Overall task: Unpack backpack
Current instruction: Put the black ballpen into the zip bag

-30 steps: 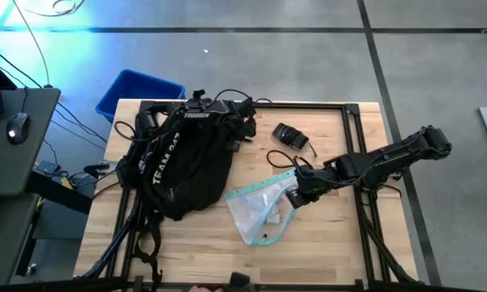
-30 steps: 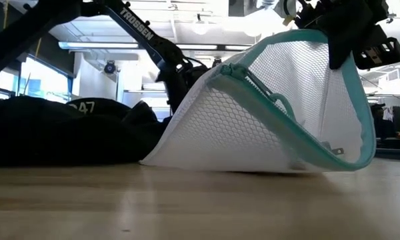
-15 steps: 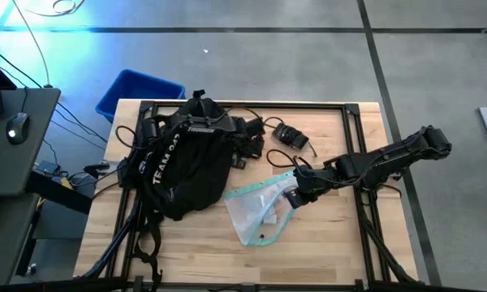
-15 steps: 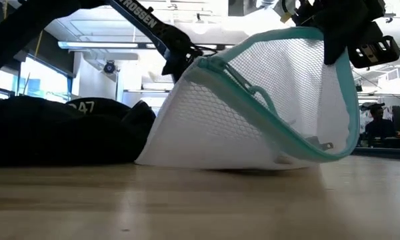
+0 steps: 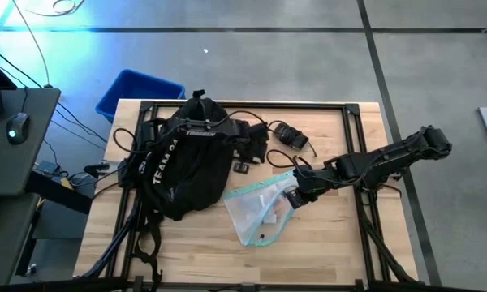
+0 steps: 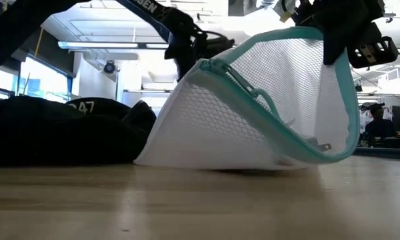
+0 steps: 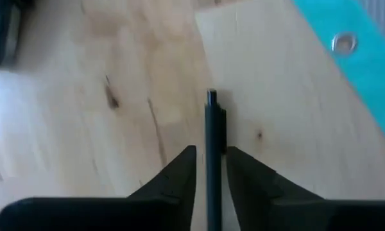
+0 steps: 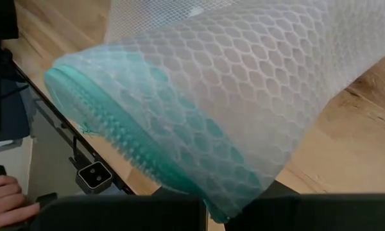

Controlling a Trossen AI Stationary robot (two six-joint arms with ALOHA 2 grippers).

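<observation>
The large black backpack (image 5: 183,166) lies flat on the table's left half, also dark at the left of the low view (image 6: 60,133). My left gripper (image 5: 242,166) hovers just right of it, opening around a small flat black item (image 7: 212,122). A white mesh pouch with teal zipper trim (image 5: 260,212) lies mid-table and stands tilted in the low view (image 6: 253,113). My right gripper (image 5: 292,197) is shut on the pouch's right end. My left gripper has the small flat black item between its two fingers, seen edge-on; its free end (image 7: 211,97) sticks out past the fingertips. It is lifted clear of the wooden table. My right gripper holds the mesh pouch by its raised teal-trimmed end (image 6: 340,40), coming from the table's right and slanting down. Mesh drapes over the fingers (image 8: 199,128) and hides the contact. The pouch's lower end (image 6: 207,159) rests on the table.
A black gadget with a cable (image 5: 290,136) lies on the far middle of the table. A blue bin (image 5: 138,93) stands on the floor past the far-left corner. Someone's hand (image 8: 9,196) shows beyond the table edge. Bare wood lies near and right.
My left gripper has moved from the backpack's far top toward the table's near side, carrying the small black item, and has risen in the low view. The backpack's top has settled. The pouch's lower end has slid slightly left; my right gripper has kept still.
</observation>
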